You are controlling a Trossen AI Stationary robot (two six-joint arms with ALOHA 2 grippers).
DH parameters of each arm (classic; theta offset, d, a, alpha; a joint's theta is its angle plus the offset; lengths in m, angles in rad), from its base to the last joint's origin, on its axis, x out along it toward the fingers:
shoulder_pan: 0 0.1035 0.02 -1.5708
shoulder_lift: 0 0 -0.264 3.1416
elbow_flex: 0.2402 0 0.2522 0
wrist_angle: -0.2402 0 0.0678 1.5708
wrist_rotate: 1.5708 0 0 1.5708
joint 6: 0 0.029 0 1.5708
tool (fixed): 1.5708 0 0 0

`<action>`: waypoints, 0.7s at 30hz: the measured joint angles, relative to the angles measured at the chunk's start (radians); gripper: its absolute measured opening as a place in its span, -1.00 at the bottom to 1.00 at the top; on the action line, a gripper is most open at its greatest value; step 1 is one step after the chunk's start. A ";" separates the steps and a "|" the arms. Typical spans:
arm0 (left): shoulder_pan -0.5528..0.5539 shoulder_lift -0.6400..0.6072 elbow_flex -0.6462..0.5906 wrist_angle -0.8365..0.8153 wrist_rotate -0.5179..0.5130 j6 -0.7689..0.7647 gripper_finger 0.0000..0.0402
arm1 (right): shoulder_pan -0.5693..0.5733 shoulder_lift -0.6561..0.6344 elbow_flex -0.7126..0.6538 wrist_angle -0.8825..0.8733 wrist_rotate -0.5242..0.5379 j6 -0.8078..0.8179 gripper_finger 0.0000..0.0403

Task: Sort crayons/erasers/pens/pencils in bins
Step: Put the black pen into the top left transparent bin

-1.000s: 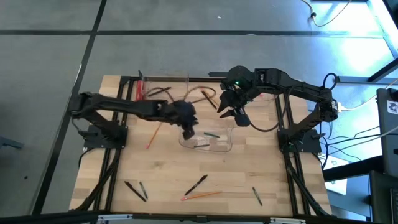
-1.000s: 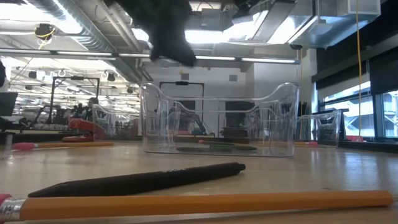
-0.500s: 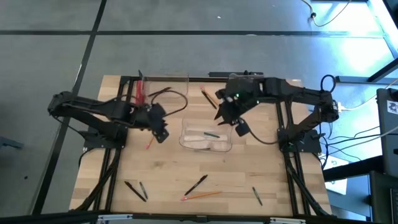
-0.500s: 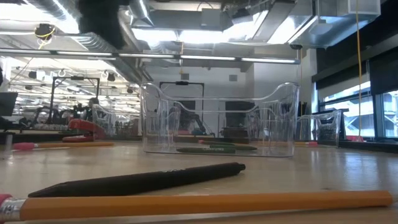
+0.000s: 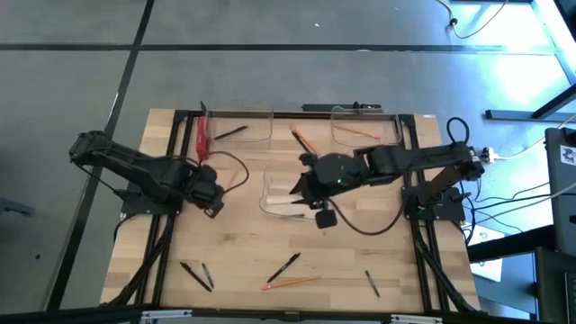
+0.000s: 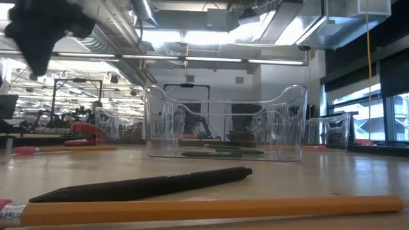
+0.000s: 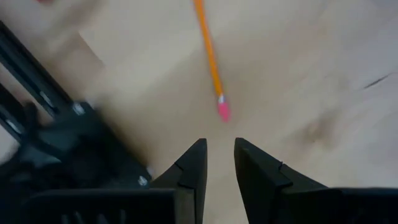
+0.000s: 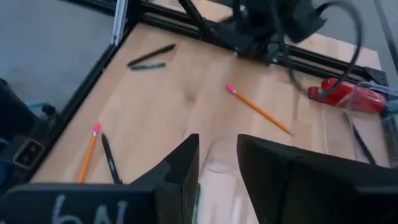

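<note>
Centre bin (image 5: 270, 202): clear tray mid-table, green crayons (image 6: 220, 153) lying inside. Left gripper (image 5: 211, 193), over this bin a second ago, is now pulled back to the left side, fingers narrowly parted and holding nothing, just short of the pink end of a pencil (image 7: 210, 59). Right gripper (image 5: 310, 193) has swung in from the far side to the bin's right part, fingers parted, empty. Judged: one drop done, next pick beginning. Still loose at the near edge: pens (image 5: 283, 266), another pencil (image 5: 292, 283)
</note>
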 joint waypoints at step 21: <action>-0.012 0.000 -0.208 0.318 0.073 -0.078 -0.64 | 0.013 0.036 0.000 -0.179 -0.094 -0.062 -0.44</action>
